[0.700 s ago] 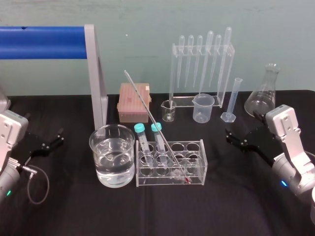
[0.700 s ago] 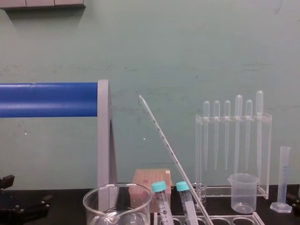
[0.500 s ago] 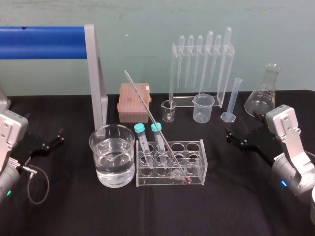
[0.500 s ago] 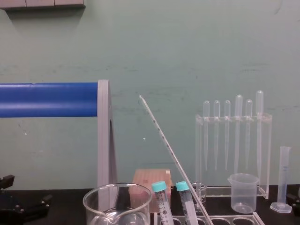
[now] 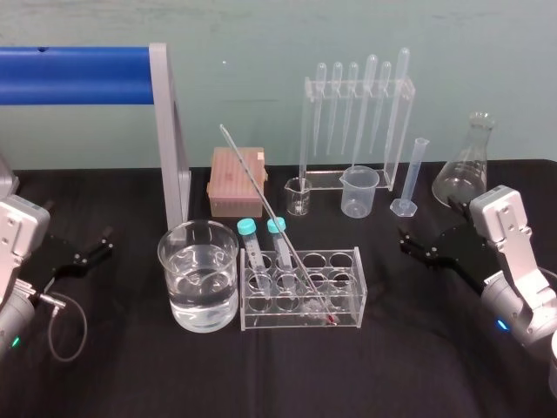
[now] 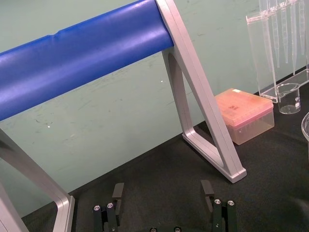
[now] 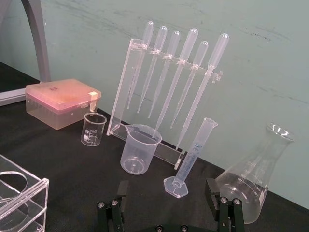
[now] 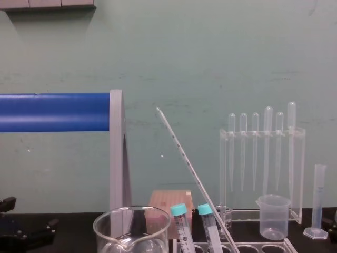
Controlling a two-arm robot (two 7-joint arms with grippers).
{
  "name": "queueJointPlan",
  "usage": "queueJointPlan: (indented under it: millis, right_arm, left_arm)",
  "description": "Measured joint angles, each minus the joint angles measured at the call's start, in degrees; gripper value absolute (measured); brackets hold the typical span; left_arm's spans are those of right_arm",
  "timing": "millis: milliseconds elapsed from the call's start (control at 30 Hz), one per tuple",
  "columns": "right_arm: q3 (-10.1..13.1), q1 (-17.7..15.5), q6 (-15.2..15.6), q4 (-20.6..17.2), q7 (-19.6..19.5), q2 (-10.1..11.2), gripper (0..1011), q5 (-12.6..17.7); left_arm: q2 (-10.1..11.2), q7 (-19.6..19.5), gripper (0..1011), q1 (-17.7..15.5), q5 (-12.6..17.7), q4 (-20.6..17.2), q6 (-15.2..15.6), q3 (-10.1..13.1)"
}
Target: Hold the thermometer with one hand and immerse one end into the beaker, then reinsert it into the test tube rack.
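Nothing was gripped. The left claw (image 5: 106, 242) sat low on the counter (image 5: 261, 374), left of the beaker (image 5: 171, 287). The right claw (image 5: 406, 242) sat right of the test tube rack (image 5: 359, 292). Both had jaws apart and empty, and both were well apart from the thermometer (image 5: 271, 213).

The thermometer stood in the rack, leaning steeply back and to the left, with its top end high above the two blue-capped tubes (image 5: 248, 228). The beaker held water and sat just beside the rack's left end.

Risks:
- The rod is thin, slick glass, so a light pinch could slip and a hard one could snap it.
- An off-axis pull would lever it against the rack hole and drag or tip the rack.
- Its shaft passed close by the capped tubes, so the claw could knock them.

I couldn't tell which hole it passed through, or whether the beaker touched the rack. The chest view cut off the rod's lower end and most of the rack.
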Motion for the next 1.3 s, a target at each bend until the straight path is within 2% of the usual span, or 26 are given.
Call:
queueJointPlan:
  millis: [1300]
  right_arm:
    - [0.13, -0.02, 0.12, 0.01, 0.10, -0.03, 1003, 0.02]
  left_arm:
    - [0.00, 0.00, 1008, 0.00, 0.00, 0.00, 0.00, 0.00]
